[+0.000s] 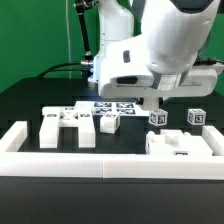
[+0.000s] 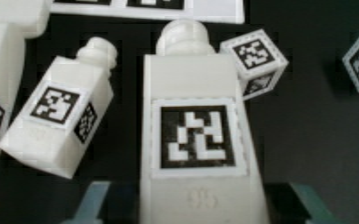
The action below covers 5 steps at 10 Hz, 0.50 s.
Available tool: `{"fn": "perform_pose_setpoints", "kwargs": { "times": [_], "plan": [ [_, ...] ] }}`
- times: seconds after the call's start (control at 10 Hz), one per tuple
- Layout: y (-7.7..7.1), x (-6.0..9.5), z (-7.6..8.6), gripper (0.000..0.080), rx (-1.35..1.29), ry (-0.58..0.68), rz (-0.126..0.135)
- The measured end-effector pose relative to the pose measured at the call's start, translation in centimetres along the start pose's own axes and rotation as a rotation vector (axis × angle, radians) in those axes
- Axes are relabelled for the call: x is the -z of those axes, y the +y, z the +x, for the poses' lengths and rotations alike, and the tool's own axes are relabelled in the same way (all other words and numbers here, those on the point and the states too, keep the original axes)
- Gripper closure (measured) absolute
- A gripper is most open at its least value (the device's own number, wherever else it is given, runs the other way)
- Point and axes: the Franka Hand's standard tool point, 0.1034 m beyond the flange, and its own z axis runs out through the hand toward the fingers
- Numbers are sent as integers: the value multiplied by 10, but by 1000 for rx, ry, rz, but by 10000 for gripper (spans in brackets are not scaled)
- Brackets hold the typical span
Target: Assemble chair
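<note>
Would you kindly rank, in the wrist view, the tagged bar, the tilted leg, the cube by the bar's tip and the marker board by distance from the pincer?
1. Tagged bar: held in the pincer.
2. Tilted leg: alongside the bar.
3. Cube: by the bar's tip.
4. Marker board: beyond them all.

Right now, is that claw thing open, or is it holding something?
Gripper: closed, holding a white tagged chair part.

Glossy white rounded arm [image 1: 165, 30] with a boxy white wrist housing [image 1: 125, 68] and dark grey jaws.
</note>
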Motion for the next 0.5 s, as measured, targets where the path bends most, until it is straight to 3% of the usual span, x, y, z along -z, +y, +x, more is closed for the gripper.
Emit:
{"fn": "perform_pose_setpoints", "kwargs": {
  "times": [0.2,0.3,0.5],
  "plan": [
    [0,0,4,509,0,18,-1],
    [-1,12,12,509,-2,129,-1],
    [-3,43,-3,509,-7,234,1]
  ]
}}
